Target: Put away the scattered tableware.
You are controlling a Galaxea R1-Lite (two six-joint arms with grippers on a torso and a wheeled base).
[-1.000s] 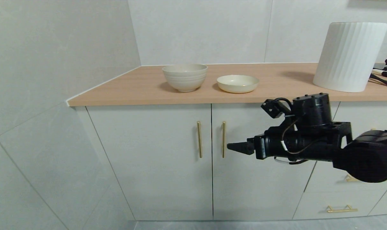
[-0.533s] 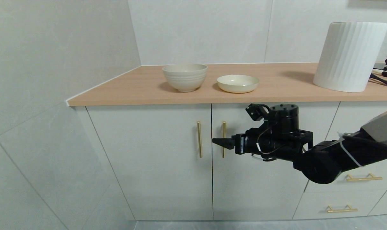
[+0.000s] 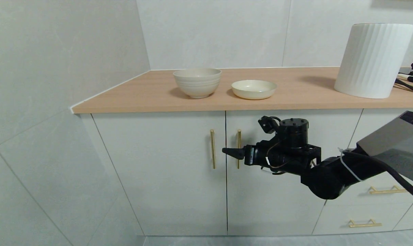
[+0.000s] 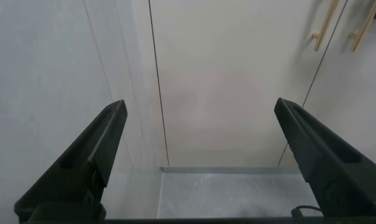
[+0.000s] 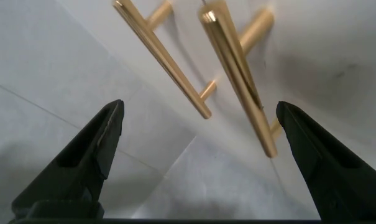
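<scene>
A beige ribbed bowl (image 3: 197, 82) and a shallow cream dish (image 3: 254, 89) stand side by side on the wooden countertop (image 3: 141, 99). Below them are two closed cabinet doors with upright gold handles (image 3: 212, 149) (image 3: 239, 149). My right gripper (image 3: 231, 153) is held level at the handles' height, its tip just in front of the right door's handle. In the right wrist view this gripper (image 5: 199, 109) is open, with both gold handles (image 5: 237, 74) between its fingers' line, untouched. My left gripper (image 4: 200, 109) is open and holds nothing, low before the left cabinet door (image 4: 225, 93).
A tall white ribbed container (image 3: 373, 59) stands on the counter's right part, with dark utensils (image 3: 411, 80) beyond it. Drawers with gold pulls (image 3: 385, 189) (image 3: 365, 223) lie to the right of the doors. A tiled wall (image 3: 56, 68) closes off the left side.
My right arm has moved left and forward, bringing its gripper tip from right of the handles to just in front of them. Bowl and dish have not moved.
</scene>
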